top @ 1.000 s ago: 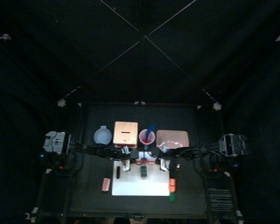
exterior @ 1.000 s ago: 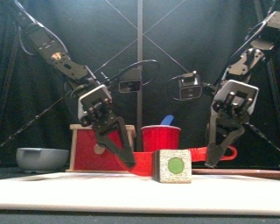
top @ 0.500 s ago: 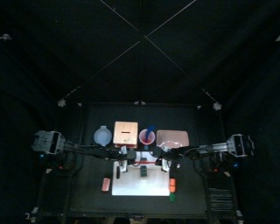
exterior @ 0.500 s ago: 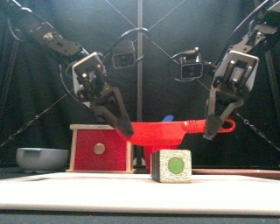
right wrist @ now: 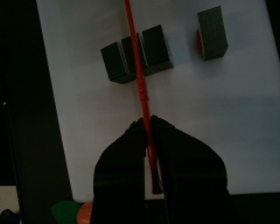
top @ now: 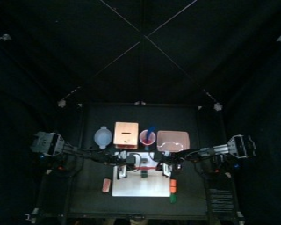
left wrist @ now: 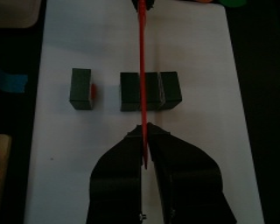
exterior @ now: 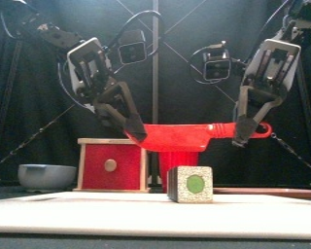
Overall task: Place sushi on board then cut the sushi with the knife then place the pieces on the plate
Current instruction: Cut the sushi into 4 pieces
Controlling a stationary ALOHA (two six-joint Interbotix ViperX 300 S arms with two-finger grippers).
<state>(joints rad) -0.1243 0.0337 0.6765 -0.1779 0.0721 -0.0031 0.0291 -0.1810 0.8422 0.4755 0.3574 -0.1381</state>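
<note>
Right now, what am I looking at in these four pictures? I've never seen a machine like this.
It is a robot with two black arms, each ending in a two-jawed claw. One picture looks down from above, one looks level across the table from its front edge, and two come from cameras on the wrists. The left claw and right claw together hold a red toy knife in the air, one at each end. Below it, on the white cutting board, lie four dark green sushi pieces. Behind stand a wooden box, a bowl and a pink tray.
</note>
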